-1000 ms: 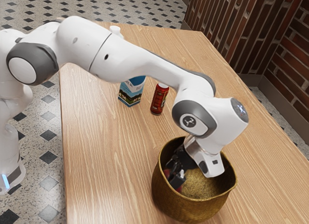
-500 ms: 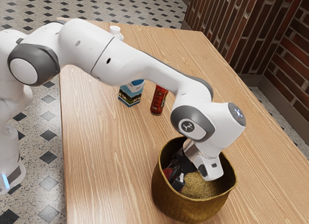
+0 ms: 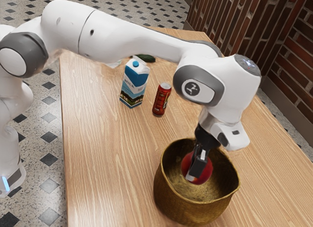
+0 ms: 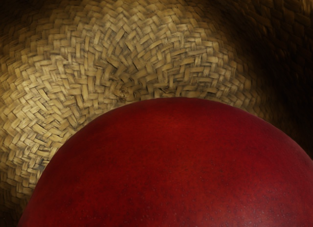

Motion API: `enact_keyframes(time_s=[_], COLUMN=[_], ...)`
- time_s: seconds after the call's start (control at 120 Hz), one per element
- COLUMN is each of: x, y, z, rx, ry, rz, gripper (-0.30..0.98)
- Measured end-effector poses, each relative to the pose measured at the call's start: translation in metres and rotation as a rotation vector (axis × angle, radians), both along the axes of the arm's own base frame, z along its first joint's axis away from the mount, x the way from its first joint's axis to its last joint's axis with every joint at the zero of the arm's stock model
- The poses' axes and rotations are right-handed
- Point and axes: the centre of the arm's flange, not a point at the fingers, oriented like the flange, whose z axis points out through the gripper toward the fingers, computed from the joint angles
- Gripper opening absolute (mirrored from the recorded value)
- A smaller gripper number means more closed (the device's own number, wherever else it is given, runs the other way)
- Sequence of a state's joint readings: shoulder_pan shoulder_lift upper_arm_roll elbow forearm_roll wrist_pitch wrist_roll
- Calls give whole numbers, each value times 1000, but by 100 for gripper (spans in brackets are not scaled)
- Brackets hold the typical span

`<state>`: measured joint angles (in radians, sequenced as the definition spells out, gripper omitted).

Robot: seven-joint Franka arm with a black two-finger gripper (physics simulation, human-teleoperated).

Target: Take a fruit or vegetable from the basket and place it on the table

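Pincer [image 3: 195, 171] with red fruit [image 3: 207, 172] apparently tight in its grip, inside basket [image 3: 188, 208].

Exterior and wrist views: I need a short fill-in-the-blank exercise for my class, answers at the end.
The black two-finger hand holds a round fruit coloured ____.
The cylindrical red can stands ____, not lying down, on the wooden table.
Beside the can is a blue-and-white ____ carton.
The woven yellow-brown basket is open at the ____.

Missing words: red; upright; milk; top.
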<state>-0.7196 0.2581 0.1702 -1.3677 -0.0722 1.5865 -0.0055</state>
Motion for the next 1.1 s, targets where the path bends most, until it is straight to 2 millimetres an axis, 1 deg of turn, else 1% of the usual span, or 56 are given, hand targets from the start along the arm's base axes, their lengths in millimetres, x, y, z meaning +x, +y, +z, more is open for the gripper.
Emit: enact_keyframes(time_s=[0.042, 0.1, 0.15, 0.183, 0.242, 0.275, 0.3, 0.325, 0.35, 0.4, 0.458, 0.525, 0.617, 0.742, 0.8, 0.842, 0.908, 1.05, 1.1], x=[-4, -10, -19, -22, -19, -15, -10, -2, 8, 35, 60, 77, 94, 127, 142, 150, 156, 161, 162], y=[-9, -20, -35, -47, -63, -67, -67, -60, -49, -12, 28, 52, 73, 140, 165, 174, 180, 194, 196], z=[17, 32, 47, 57, 74, 80, 85, 90, 93, 99, 101, 102, 99, 89, 80, 71, 62, 57, 56], rx=[-20, -38, -52, -57, -65, -67, -67, -64, -59, -49, -38, -29, -16, 5, 9, 13, 18, 21, 21], ry=[-31, -57, -86, -116, -167, -189, -204, -219, -230, -246, -252, -261, -262, -248, -242, -232, -219, -211, -208], rz=[-18, -40, -71, -91, -109, -111, -105, -90, -67, 1, 69, 110, 144, 245, 281, 293, 299, 314, 315], gripper=[54, 54, 54, 54, 54, 54, 54, 54, 54, 54, 54, 54, 55, 54, 54, 54, 53, 54, 61])
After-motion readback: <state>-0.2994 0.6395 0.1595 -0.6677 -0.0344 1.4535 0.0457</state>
